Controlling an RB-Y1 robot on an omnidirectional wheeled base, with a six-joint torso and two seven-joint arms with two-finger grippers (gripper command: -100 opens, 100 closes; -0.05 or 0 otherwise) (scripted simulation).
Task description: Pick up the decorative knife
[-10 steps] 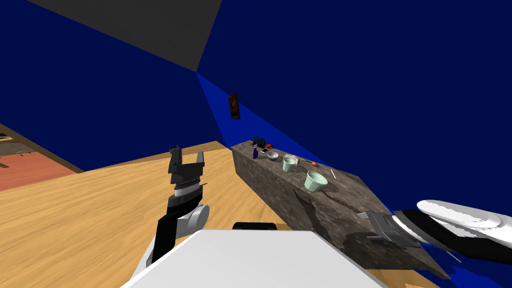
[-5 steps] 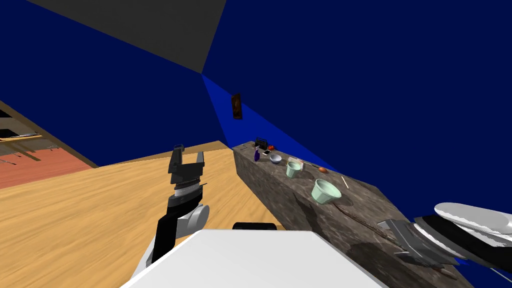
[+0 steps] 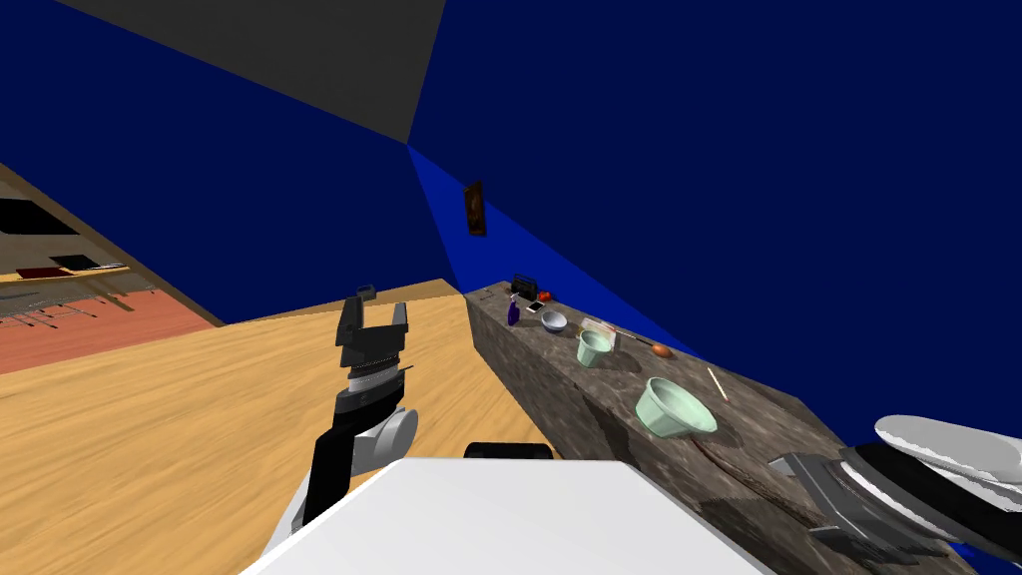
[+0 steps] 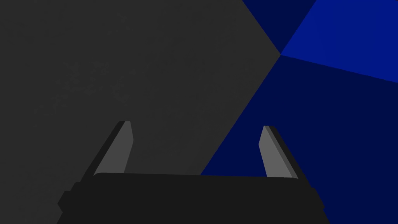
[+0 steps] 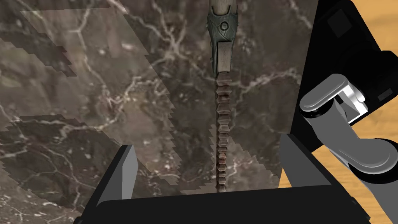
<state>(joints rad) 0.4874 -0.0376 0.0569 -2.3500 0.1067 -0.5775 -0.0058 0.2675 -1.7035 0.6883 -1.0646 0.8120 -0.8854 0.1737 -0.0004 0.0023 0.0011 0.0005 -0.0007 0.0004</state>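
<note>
Marbled counter [image 5: 97, 97] beneath knife [image 5: 221, 97], blue walls [image 3: 749, 150]

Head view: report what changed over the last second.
My head camera moved, so the marble counter and nearest green bowl shifted toward the picture's lower right. Nothing was grasped: right pincer stays open over the decorative knife; left pincer stays open, raised.

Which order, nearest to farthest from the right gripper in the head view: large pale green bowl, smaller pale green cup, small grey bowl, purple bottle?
1. Large pale green bowl, just ahead of right gripper.
2. Smaller pale green cup, halfway along counter.
3. Small grey bowl, beyond it.
4. Purple bottle, far end.
</note>
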